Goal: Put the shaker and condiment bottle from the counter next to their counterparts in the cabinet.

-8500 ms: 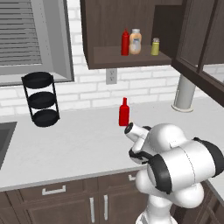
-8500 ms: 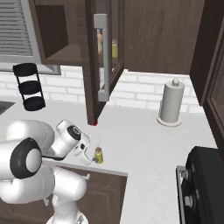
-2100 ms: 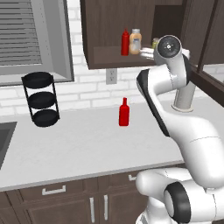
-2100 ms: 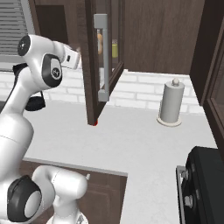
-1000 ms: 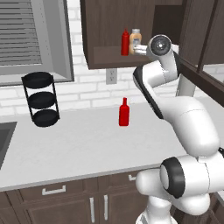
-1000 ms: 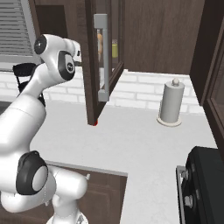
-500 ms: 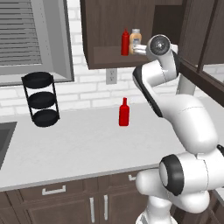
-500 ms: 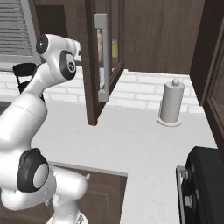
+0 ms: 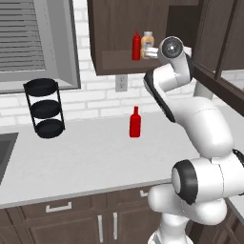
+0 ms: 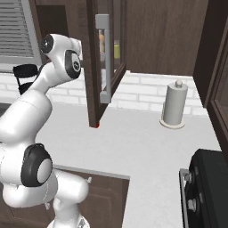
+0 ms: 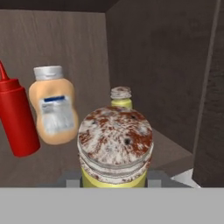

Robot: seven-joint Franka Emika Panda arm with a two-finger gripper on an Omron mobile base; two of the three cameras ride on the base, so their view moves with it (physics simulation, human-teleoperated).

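My gripper [image 9: 150, 52] is raised to the open cabinet [image 9: 119, 66], level with its shelf, and is shut on the shaker [image 11: 115, 144]. The shaker's mottled rust-brown and white domed top and mustard-yellow body sit very close in the hand view. Behind it on the shelf stand the counterparts: a small yellow-green shaker [image 11: 121, 98] and a tan-orange bottle [image 11: 53, 111] with a pale cap. A taller red bottle [image 11: 15, 114] stands to their left. The short red condiment bottle [image 9: 135, 123] stands upright on the counter [image 9: 86, 157] below the cabinet.
The cabinet's glass-panelled door [image 10: 104, 58] hangs open beside the arm. A black three-tier stand [image 9: 44, 107] is at the counter's left. A paper towel holder [image 10: 173, 107] stands by the brick wall, and a stove [image 10: 209, 187] is at the lower right.
The arm has risen from counter height to the cabinet with the shaker, then shifted left toward the shelf. Over the last half second it has barely moved.
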